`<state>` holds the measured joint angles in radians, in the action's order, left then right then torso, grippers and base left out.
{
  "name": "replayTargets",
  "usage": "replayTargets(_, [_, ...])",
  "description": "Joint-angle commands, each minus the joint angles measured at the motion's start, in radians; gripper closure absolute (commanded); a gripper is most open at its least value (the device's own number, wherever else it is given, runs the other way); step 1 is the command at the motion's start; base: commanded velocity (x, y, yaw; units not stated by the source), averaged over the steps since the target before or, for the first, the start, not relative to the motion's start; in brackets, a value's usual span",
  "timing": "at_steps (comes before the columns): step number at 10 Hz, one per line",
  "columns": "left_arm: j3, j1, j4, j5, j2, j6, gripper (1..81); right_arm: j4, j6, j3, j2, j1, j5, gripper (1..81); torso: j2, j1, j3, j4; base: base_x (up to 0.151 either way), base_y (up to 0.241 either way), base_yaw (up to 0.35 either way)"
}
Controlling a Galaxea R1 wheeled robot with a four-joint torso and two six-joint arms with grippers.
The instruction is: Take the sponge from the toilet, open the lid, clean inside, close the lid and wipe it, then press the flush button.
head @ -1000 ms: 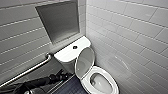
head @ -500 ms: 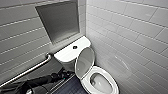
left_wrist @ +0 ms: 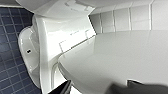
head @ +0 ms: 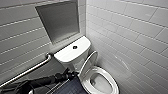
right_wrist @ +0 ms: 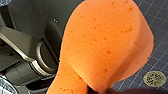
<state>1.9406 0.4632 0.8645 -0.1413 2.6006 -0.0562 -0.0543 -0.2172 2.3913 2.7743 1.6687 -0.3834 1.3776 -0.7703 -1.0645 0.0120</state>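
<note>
The tiled wall (head: 130, 30) wraps the corner ahead of me, with a grey recessed niche (head: 60, 21) set into it above the tank. Below lies the floor (right_wrist: 160, 32) of dark blue tiles. A metal grab bar (head: 30, 70) runs along the wall on my left.

The toilet (head: 72, 53) stands in the corner, white and glossy, its oval bowl open towards me. The lid (head: 88, 63) is raised, leaning back against the tank. In my left wrist view its pale surface spreads wide and close.

My left arm reaches in low from the left, and my left gripper (head: 72, 74) sits just beside the lower edge of the raised lid, at the side of the tank. Whether it is clenched or released I cannot tell.

My right gripper (right_wrist: 100, 90) is grasping the sponge (right_wrist: 105, 45), an orange porous pad held above the floor and well apart from the toilet.

A small round drain (right_wrist: 154, 78) sits in the floor beneath the sponge. The flush button (head: 74, 47) is a dark dot in the middle of the tank top.
</note>
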Motion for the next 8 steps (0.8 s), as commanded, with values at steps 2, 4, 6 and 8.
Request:
replayTargets(2, [-0.052,0.028,-0.157,-0.129,-0.029,-0.013,1.0,0.020,-0.001,-0.002,-0.011,0.027,0.070,81.1,0.000,0.000,0.000,0.000,0.000,0.000,0.000])
replayTargets(4, [-0.049,0.211,-0.326,-0.132,-0.045,-0.014,1.0,0.022,0.010,-0.002,-0.006,0.027,0.070,81.1,0.000,0.000,0.000,0.000,0.000,0.000,0.000])
replayTargets(6, [-0.039,0.361,-0.481,-0.135,-0.055,-0.014,1.0,0.027,0.010,-0.011,0.001,0.020,0.081,81.1,0.000,0.000,0.000,0.000,0.000,0.000,0.000])
replayTargets(8, [-0.009,0.537,-0.625,-0.124,-0.062,-0.014,1.0,0.028,0.012,-0.009,0.030,0.024,0.078,81.1,0.000,0.000,0.000,0.000,0.000,0.000,0.000])
